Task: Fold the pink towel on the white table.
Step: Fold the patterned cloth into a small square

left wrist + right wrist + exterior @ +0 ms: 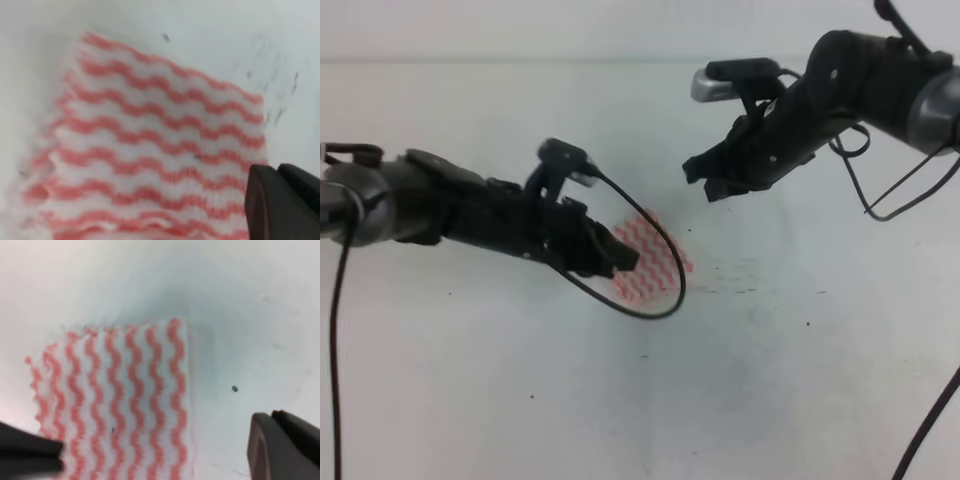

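Exterior high view shows us the pink towel (655, 262) lying flat near the middle of the white table (800, 380), partly hidden under the left pincer (620, 258), which hovers low over the cloth's near-left part. The right pincer (705, 180) hangs above the table, up and to the right of the towel and clear of it.

From the left wrist view we see the pink towel (155, 155) filling most of the frame, with only 1 dark fingertip in the lower right corner, so we cannot tell whether that pincer is open or closed. The right wrist view is the same story: 1 fingertip at the lower right, the towel's straight edge to its left, and we cannot tell that pincer's state either.

We judge the step in hand to be taking hold of an edge for a fold. To do it well, we would pinch only the top layer at a corner, lift low, and carry it straight across so the wavy stripes line up edge to edge.

We can read no brand, label or writing anywhere.
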